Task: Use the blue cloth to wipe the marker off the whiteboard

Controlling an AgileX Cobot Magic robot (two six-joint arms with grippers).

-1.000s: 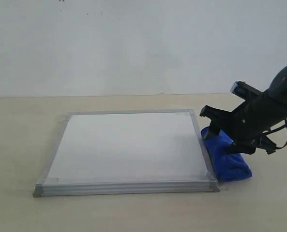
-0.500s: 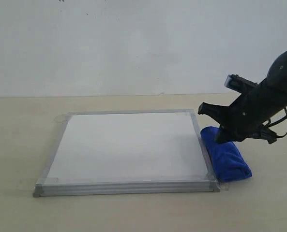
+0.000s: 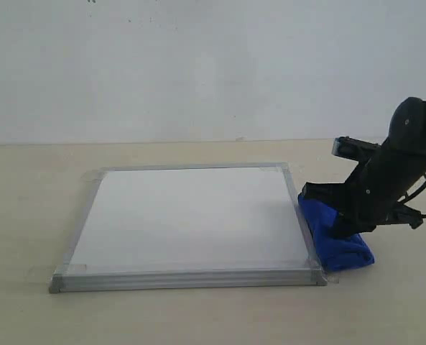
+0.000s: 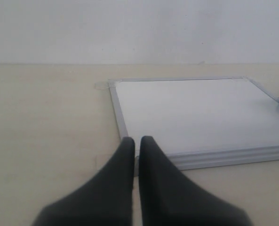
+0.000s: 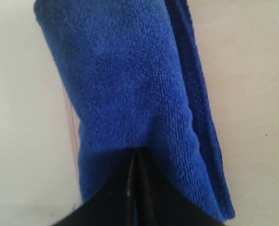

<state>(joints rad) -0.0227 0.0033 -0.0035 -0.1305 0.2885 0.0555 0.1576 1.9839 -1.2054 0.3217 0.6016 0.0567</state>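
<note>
The cloth (image 3: 326, 248) lies on the table (image 3: 26, 215), touching the board's (image 3: 191, 215) right frame and off the white surface. The right gripper (image 3: 344, 228) is down on it, jaws together and tips dug into the pile; can't tell if a fold is pinched. The left gripper (image 4: 135, 141) is closed on nothing, held up away from the board.

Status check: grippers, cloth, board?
Left gripper shut, empty, away from the board. Right gripper shut, tips pressed into cloth beside the board. No marker visible on the board. Nothing between cloth and board.
</note>
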